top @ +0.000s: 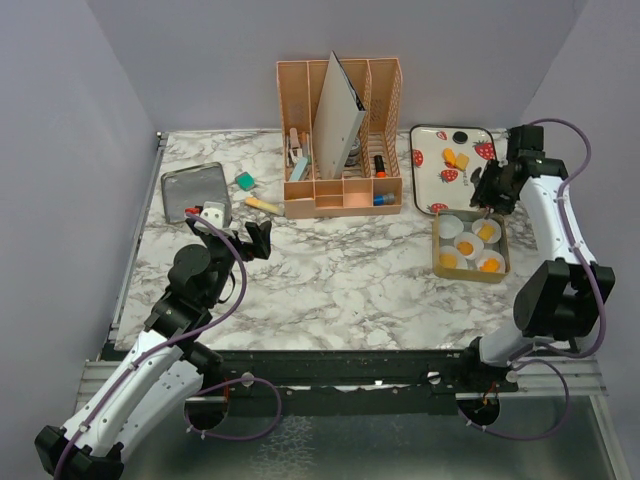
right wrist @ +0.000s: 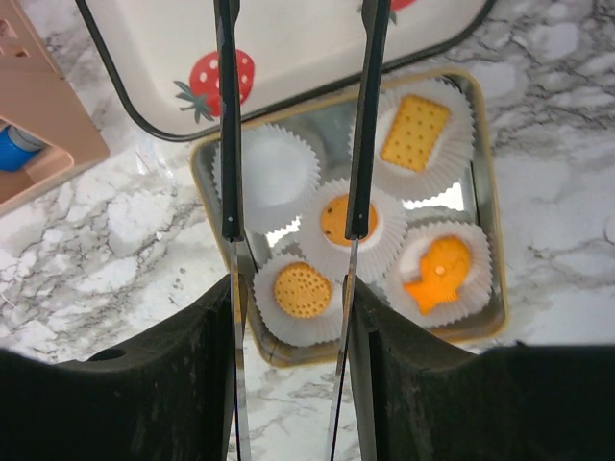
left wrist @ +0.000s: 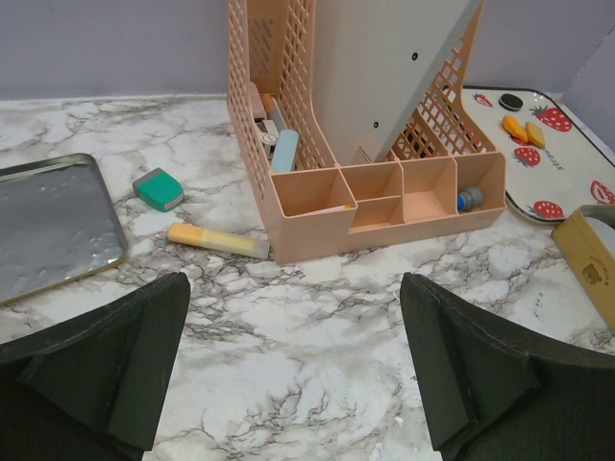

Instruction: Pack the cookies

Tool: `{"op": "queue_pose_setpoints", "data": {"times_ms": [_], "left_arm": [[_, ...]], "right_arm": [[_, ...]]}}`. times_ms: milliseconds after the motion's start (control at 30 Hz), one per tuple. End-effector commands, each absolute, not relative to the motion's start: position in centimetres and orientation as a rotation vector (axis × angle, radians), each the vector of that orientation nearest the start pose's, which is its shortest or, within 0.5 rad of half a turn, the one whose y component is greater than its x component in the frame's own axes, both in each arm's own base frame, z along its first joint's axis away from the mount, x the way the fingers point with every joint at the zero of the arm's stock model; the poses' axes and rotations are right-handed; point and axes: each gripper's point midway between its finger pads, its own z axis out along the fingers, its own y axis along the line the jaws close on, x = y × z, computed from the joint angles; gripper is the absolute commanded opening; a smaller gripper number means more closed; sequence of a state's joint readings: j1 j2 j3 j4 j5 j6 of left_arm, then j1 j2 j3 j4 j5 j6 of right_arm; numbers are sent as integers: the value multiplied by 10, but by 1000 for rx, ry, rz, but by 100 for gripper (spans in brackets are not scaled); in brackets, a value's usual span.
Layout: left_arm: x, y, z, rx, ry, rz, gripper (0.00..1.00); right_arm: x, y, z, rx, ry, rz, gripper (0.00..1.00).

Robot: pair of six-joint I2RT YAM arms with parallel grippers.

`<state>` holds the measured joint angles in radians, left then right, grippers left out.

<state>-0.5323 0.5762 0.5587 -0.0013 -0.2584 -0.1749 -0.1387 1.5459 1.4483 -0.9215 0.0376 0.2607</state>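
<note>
Your right gripper (right wrist: 293,300) half closed around tongs (right wrist: 227,144), above four cookies (right wrist: 415,133) in paper cups (right wrist: 267,165) inside the tin (right wrist: 487,221), three more on the strawberry tray (right wrist: 317,58) beside it, your left gripper (left wrist: 293,288) wide open, empty, over the marble table (left wrist: 336,403)

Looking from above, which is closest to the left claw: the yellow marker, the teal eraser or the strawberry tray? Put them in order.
From the left claw:
1. Yellow marker, just beyond it.
2. Teal eraser, farther back, slightly left.
3. Strawberry tray, far off to the right.
</note>
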Motion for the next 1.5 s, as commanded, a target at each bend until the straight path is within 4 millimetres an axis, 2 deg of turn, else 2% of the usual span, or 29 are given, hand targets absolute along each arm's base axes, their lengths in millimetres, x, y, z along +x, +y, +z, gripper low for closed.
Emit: {"op": "queue_pose_setpoints", "data": {"times_ms": [0, 367, 567, 800, 1133, 1467], "left_arm": [[268, -114, 264, 96, 1600, -337, 99], [271, -113, 259, 95, 1617, -311, 99], [274, -111, 255, 94, 1629, -288, 99], [277, -112, 250, 100, 1646, -281, 99], [279, -111, 247, 101, 1658, -270, 99], [280, -110, 247, 100, 1658, -270, 99]], "right_arm": [[400, -39, 184, 465, 2477, 105, 47], [467, -45, 149, 489, 2508, 131, 47], [492, -53, 132, 507, 2527, 98, 48], [517, -53, 116, 509, 2538, 123, 48], [532, -53, 92, 525, 2574, 134, 46], [525, -51, 76, 506, 2638, 141, 38]]}}
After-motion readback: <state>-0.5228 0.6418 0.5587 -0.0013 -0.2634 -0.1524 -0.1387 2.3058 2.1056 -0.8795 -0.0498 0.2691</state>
